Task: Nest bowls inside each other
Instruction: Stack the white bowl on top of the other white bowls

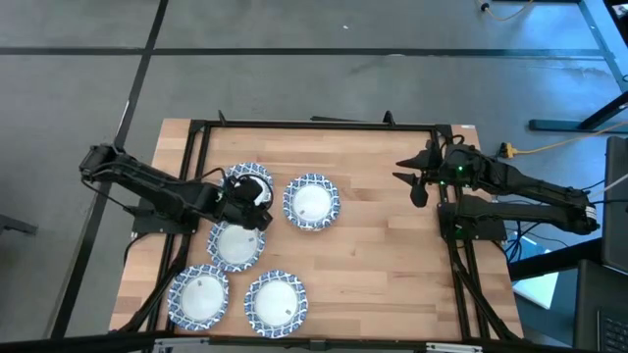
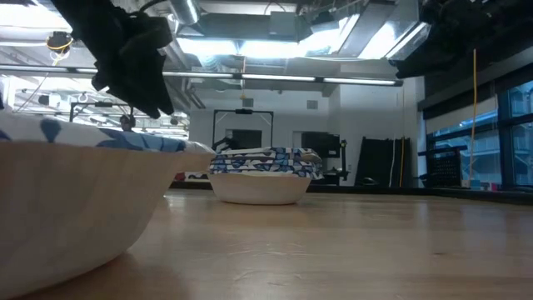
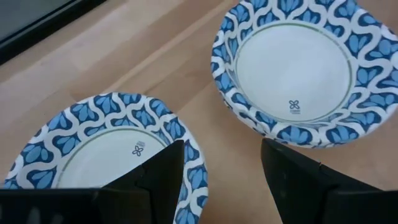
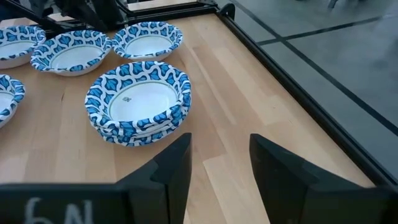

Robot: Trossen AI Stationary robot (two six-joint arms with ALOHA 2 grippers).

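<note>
Blue-and-white patterned bowls stand on the wooden table. A nested stack (image 1: 311,201) stands mid-table and shows in the low view (image 2: 262,175) and the right wrist view (image 4: 137,102). One bowl (image 1: 245,176) at the far left is partly hidden under my left gripper (image 1: 257,196). Other bowls stand at the left (image 1: 235,245) and near the front edge (image 1: 199,296) (image 1: 275,304). My left gripper (image 3: 221,180) is open, above the far-left bowl's rim (image 3: 186,149) and short of the stack (image 3: 298,68). My right gripper (image 1: 412,181) (image 4: 217,168) is open and empty at the far right.
A black metal frame (image 1: 314,125) runs around the table top. Bare wood (image 1: 392,275) lies between the bowls and the right arm's base (image 1: 471,221). In the low view one bowl (image 2: 75,200) stands close to the camera at the left.
</note>
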